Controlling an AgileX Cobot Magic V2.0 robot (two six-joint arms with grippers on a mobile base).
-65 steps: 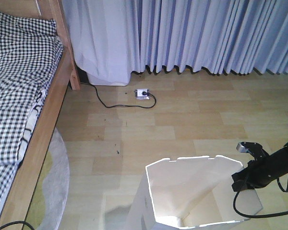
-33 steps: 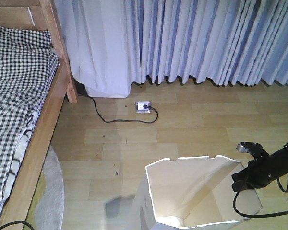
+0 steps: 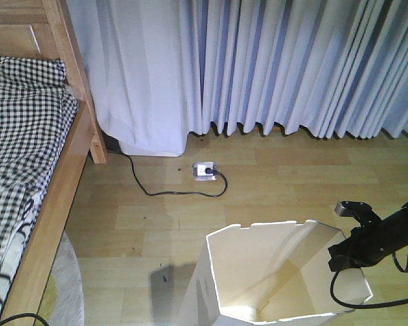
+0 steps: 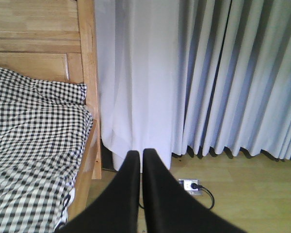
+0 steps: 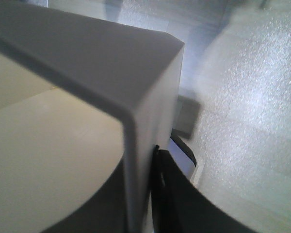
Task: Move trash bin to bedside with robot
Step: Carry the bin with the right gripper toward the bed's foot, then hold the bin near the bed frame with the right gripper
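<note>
The white trash bin (image 3: 258, 272) stands at the bottom centre of the front view, its notched rim open toward me. My right gripper (image 3: 340, 255) is shut on the bin's right wall at the rim. In the right wrist view the thin wall (image 5: 136, 145) runs between the black fingers of that gripper (image 5: 138, 165). The bed (image 3: 27, 136), with checked bedding and a light wooden frame (image 3: 54, 204), lies to the left of the bin with bare floor between. In the left wrist view my left gripper (image 4: 138, 158) is shut on nothing, pointing past the bed (image 4: 34, 136) at the curtains.
Pale blue curtains (image 3: 292, 68) hang across the back wall. A white socket strip (image 3: 204, 170) with a black cable lies on the wooden floor ahead of the bin. A pale round mat (image 3: 64, 285) lies by the bed frame at the bottom left.
The view has advanced toward the curtains: bed, socket strip and curtains have slid down in the front view. The bin and my right gripper keep their place in the frame.
</note>
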